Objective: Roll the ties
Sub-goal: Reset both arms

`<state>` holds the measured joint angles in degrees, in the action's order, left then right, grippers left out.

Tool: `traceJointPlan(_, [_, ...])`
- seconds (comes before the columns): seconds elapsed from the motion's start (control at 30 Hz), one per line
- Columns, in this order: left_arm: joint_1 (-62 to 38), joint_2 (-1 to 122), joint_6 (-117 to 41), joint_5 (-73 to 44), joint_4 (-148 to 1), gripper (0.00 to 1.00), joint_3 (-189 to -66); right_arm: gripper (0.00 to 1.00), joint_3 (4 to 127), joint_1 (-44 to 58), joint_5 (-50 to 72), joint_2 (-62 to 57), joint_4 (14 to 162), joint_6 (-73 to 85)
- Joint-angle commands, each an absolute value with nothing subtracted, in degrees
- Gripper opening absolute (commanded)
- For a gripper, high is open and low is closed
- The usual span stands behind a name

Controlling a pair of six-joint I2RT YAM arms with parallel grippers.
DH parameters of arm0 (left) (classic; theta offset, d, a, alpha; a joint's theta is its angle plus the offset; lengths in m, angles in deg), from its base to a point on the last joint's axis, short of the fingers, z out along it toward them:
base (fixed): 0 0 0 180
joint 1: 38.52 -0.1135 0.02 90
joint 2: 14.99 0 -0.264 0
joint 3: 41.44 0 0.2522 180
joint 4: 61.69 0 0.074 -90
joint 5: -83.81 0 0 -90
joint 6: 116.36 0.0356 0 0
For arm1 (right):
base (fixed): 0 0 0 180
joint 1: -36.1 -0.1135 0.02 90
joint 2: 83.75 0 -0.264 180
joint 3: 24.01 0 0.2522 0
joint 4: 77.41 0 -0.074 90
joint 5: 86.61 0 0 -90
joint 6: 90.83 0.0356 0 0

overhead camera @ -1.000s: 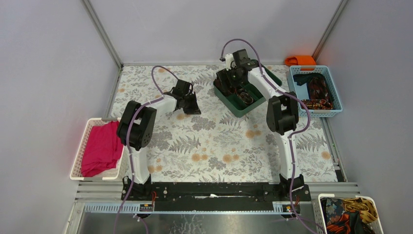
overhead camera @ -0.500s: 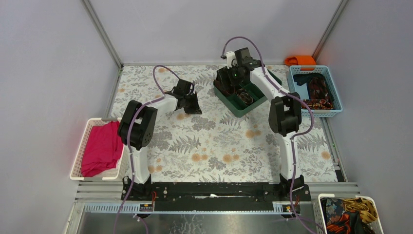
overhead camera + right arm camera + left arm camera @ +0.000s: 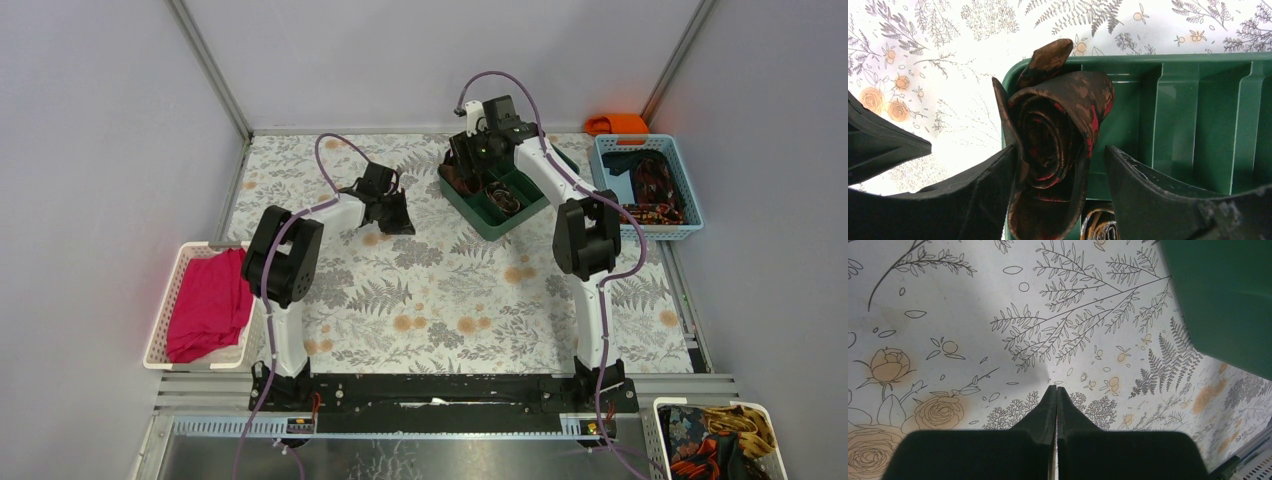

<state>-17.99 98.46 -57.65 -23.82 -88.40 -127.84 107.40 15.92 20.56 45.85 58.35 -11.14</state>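
Note:
A rolled dark red-black tie with orange-tan pattern stands in the corner compartment of the green tray, its tail end poking over the rim. My right gripper is open around it: the left finger touches the roll, and the right finger stands clear with a gap. In the top view the right gripper is over the tray's far left end. A second rolled tie lies in the compartment nearer me. My left gripper is shut and empty, low over the floral table left of the tray.
A blue basket with loose ties stands at the back right, with an orange cloth behind it. A white basket with magenta cloth is at the left edge. A white bin of ties is at the front right.
My right gripper has risen slightly over the tray's far left corner. The left arm has not moved.

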Motion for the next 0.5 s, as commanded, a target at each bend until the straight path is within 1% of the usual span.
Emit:
traceJointPlan(0.0, [-17.7, 99.4, -56.3, -24.1, -89.3, 0.00, -129.6, 0.69, 107.9, 15.7, 20.5, 46.5, 61.2, -10.0])
traceJointPlan(0.07, [-17.7, 99.2, -56.3, -24.0, -89.3, 0.00, -129.5, 0.61, 108.8, 15.6, 20.5, 47.2, 60.6, -9.9])
traceJointPlan(0.3, [-17.7, 99.1, -56.2, -24.2, -89.0, 0.00, -129.4, 0.39, 111.4, 15.2, 21.4, 50.7, 58.3, -9.8])
traceJointPlan(0.37, [-17.7, 99.1, -56.1, -24.1, -89.0, 0.00, -129.4, 0.30, 111.3, 15.1, 22.1, 51.2, 57.8, -9.7])
traceJointPlan(0.47, [-17.7, 99.2, -56.2, -24.1, -88.9, 0.00, -129.5, 0.12, 112.0, 15.0, 23.4, 51.8, 56.1, -10.2])
